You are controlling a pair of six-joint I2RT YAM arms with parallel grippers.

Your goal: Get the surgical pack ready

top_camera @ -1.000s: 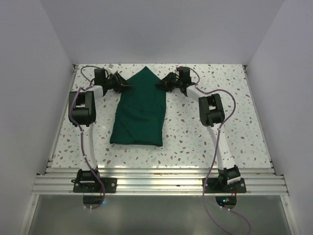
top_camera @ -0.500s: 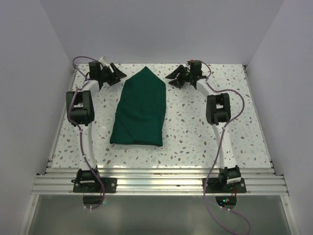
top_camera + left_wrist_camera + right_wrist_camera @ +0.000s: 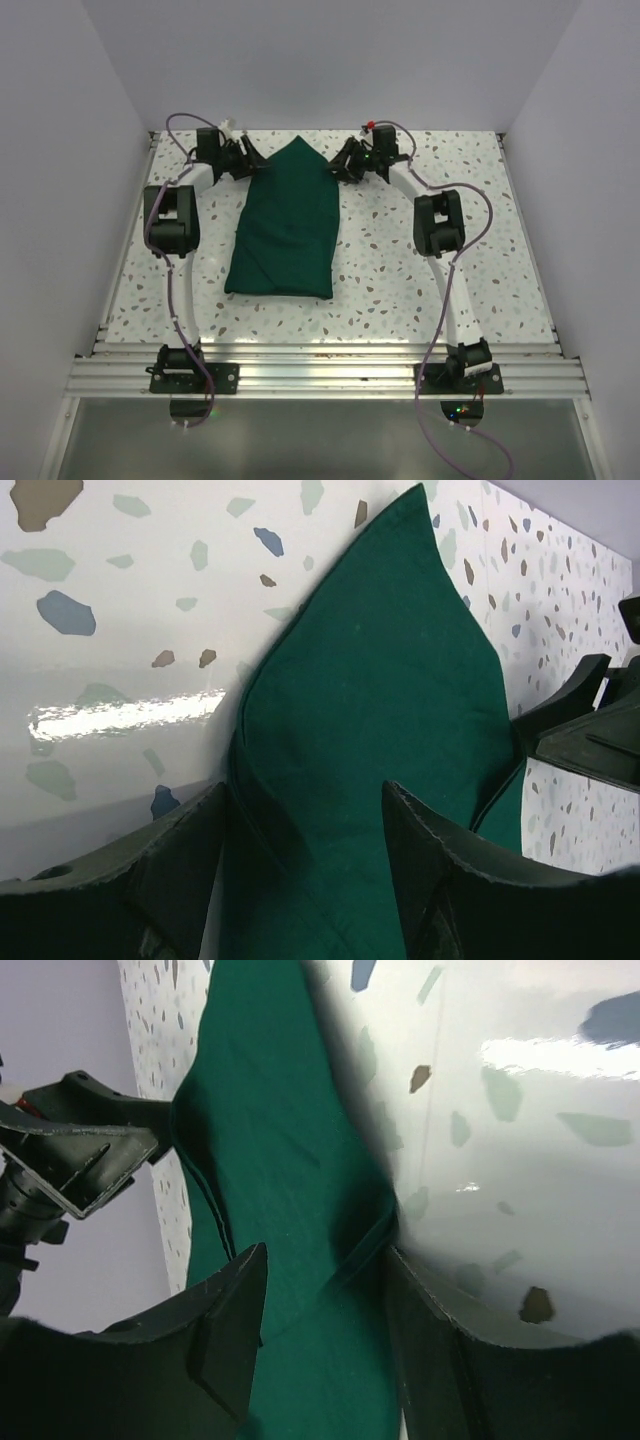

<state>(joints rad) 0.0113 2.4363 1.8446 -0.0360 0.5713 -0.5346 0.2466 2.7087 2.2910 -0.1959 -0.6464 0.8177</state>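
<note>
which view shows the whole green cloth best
The top external view: the whole folded dark green cloth shows, from its pointed far end to its near edge. The left wrist view gives only the pointed end, past the open left pincer; the right wrist view gives only the far part.

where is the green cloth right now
In the top view the dark green cloth lies on the table, left of centre, its pointed far end between the left gripper and the right gripper.

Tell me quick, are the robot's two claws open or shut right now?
Left gripper: open, straddling the green cloth, not pinching it.
Right gripper: open, around the green cloth's edge, not holding it.
</note>
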